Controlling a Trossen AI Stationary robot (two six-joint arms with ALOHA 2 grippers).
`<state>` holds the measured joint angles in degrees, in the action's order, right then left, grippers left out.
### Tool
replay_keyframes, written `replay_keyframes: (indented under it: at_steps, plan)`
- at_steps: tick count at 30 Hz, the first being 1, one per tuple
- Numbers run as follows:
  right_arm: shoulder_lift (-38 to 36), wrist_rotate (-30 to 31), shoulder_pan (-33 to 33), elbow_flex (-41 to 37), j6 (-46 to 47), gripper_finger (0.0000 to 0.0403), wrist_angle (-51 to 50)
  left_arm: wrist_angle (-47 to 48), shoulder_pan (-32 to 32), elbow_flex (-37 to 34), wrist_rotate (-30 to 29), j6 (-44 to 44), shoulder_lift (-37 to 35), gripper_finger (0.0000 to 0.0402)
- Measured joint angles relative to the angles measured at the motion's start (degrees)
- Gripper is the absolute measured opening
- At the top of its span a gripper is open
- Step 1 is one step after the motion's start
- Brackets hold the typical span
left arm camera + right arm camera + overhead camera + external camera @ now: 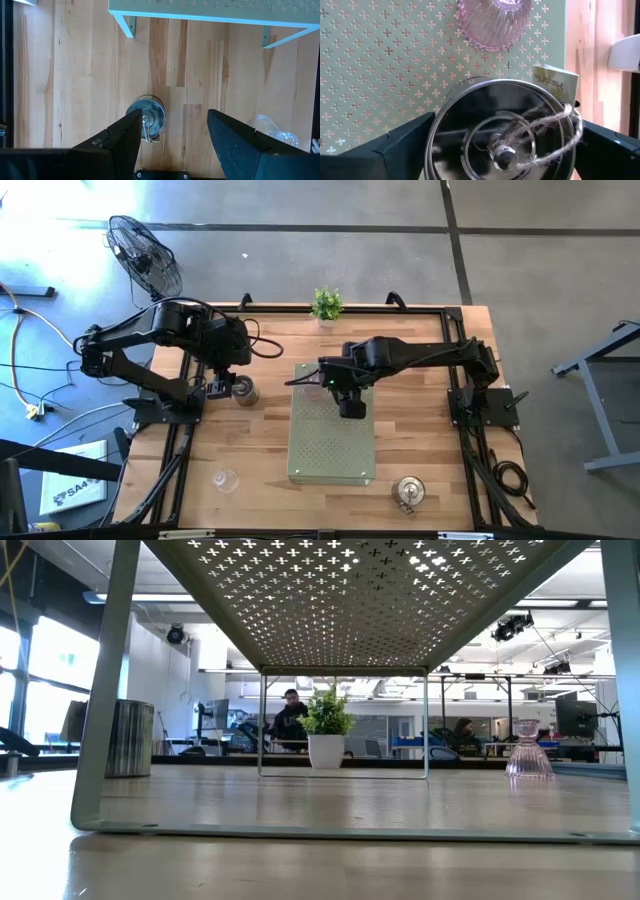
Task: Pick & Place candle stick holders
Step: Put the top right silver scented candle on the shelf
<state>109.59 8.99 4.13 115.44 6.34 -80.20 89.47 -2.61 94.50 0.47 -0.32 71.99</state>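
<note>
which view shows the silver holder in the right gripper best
The right wrist view: the silver holder fills the frame between the right gripper fingers, over the perforated shelf. The high view hides it under the gripper; the low and left wrist views miss it.

The table (255,440) is showing pale, matt wood planks with visible grain. The perforated rack (331,442) is looking like painted sheet metal — a dull sage finish. In the right wrist view, the silvery holder (502,135) is gleaming as polished metal, tied with rough twine (545,125) and a paper tag (555,82). The pinkish holder (492,22) is glinting as ribbed glass — glossy.
</note>
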Motion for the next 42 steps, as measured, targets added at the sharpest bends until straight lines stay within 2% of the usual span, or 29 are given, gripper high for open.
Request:
replay_keyframes:
  at_steps: [26,32,42]
  plan:
    - [-0.73,-1.48,-0.53,-0.02,-1.68,0.04,0.71,0.0,0.0,0.0,0.02,-0.02,0.0,0.0221]
    - [-1.27,0.91,-0.32,-0.02,-2.33,0.04,0.46,0.0,0.0,0.0,0.01,0.0,0.0,0.0221]
    - [-1.39,1.0,-0.28,-0.02,-2.33,0.04,0.81,0.0,0.02,0.0,0.0,0.0,0.0,0.0221]
